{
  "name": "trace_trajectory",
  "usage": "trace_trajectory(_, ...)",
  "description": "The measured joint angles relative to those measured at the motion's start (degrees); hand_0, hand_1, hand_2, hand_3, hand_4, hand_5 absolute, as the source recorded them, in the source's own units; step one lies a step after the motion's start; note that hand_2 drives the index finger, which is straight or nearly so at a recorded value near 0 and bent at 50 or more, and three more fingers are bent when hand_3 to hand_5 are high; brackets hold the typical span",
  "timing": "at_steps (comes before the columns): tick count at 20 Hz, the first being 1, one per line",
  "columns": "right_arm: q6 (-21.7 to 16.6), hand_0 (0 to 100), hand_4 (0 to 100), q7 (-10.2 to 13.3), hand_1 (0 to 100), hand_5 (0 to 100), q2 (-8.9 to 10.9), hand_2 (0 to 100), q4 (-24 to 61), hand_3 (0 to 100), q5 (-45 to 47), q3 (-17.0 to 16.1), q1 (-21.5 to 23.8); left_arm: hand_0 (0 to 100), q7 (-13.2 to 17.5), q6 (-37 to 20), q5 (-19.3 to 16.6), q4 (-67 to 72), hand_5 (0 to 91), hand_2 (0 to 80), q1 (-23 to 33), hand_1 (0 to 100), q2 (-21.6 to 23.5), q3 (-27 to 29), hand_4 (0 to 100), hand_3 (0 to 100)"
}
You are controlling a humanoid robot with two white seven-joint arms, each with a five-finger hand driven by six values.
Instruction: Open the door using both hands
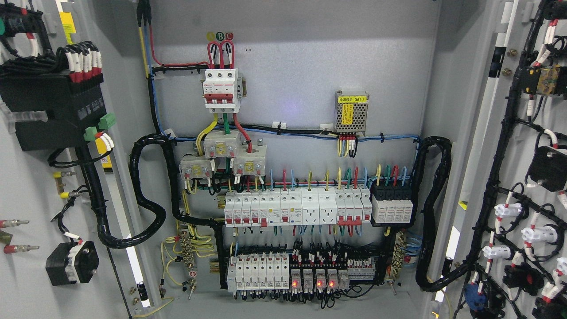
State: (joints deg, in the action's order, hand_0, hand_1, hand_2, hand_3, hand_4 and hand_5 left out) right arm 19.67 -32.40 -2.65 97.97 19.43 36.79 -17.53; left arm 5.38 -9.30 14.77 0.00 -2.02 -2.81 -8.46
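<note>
Both doors of the grey electrical cabinet stand swung wide open. The left door (26, 186) fills the picture's left edge, its inner face carrying a black box, wiring and a round black switch. The right door (500, 221) fills the right edge, with black cable looms and white lamp backs on its inner face. Between them the cabinet's back panel (301, 66) is fully exposed. Neither of my hands nor any arm shows in the head view.
On the back panel sit a red-and-white main breaker (221, 88), a small perforated power supply (351, 111), rows of white breakers (292, 208) and relays with red lights (312, 281). Thick black cable conduits (150, 195) loop to each door.
</note>
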Motion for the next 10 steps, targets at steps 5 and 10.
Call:
trace_trajectory(5, -3.7, 24, 0, 9.8, 0, 0, 2.48, 0, 3.7, 0, -0.2, -4.8, 6.3, 0, 0.0, 0.0, 0.1, 0.0, 0.0, 0.0, -0.2, 0, -0.3, 0.0, 0, 0)
trace_trajectory(10, -8.5, 24, 0, 12.0, 0, 0, 4.21, 0, 7.9, 0, -0.2, -9.2, 14.4, 0, 3.2, -3.7, 0.2, -0.6, 0.0, 0.0, -2.3, 0, -0.1, 0.0, 0, 0)
